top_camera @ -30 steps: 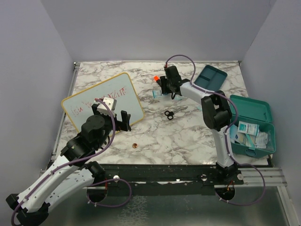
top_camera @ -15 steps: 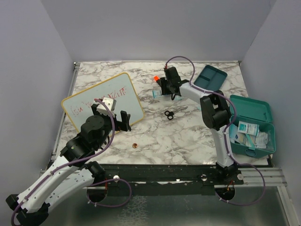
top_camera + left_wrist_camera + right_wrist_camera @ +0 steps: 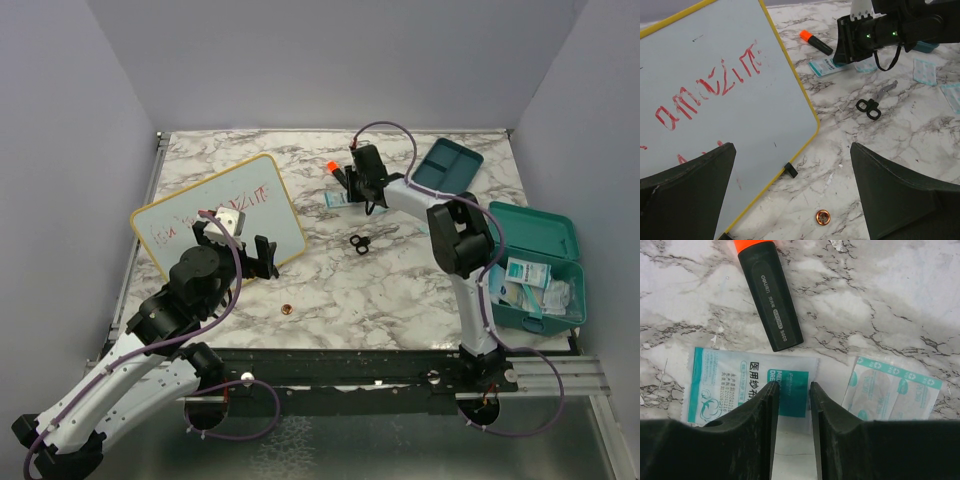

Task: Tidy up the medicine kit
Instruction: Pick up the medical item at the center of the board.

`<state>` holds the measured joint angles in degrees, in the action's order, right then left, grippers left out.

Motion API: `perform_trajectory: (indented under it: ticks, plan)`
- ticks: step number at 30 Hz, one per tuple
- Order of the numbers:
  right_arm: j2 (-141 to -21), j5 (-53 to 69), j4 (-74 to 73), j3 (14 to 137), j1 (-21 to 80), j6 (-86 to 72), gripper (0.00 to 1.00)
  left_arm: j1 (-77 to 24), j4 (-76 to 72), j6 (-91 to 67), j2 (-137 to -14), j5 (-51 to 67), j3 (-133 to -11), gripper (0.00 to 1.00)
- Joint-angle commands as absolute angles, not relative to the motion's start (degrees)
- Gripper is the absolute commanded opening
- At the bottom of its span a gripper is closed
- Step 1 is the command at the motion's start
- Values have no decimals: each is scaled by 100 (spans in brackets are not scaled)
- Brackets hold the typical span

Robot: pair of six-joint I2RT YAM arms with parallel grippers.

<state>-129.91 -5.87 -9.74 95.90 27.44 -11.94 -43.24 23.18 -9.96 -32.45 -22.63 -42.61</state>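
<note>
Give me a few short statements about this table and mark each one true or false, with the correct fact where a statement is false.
1. The teal case is open and has packets inside. True.
2. The tray insert sits inside the case. False: it lies on the table, beyond the case and apart from it.
3. The left gripper holds the whiteboard. False: its jaws are wide open and hold nothing.
4. The scissors lie on the table between the whiteboard and the case. True.
5. The right gripper is over the marker. False: it is over a white and teal packet, and the marker lies beside that.
</note>
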Motion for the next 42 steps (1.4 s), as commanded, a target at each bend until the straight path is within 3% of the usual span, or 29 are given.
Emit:
perform_trajectory:
  ticks: [1,10,16,37,38,41,42]
  plan:
    - [-13031,-245,-1456,9058,2830,-1223,34,-4329,2227,-932,-3173,-2407,-4176,99]
    - [-12511,-240,-1135,8415,2841,-1152,19,-4330,2227,-924,-3182,-2430,-4166,99]
    - [-12321,-63,-890,8124,2861,-1370,1,-4330,2227,-915,-3189,-2505,-4166,99]
    - [-10899,756,-449,7162,2884,-1637,1,-4324,2224,-901,-3182,-2583,-4157,99]
    - [-10877,660,-424,7155,2883,-1572,5,-4324,2224,-898,-3177,-2575,-4157,99]
    - [-10969,360,-528,7311,2876,-1340,32,-4327,2223,-896,-3168,-2562,-4157,99]
    - [-11025,349,-566,7390,2874,-1224,35,-4329,2224,-896,-3152,-2547,-4155,99]
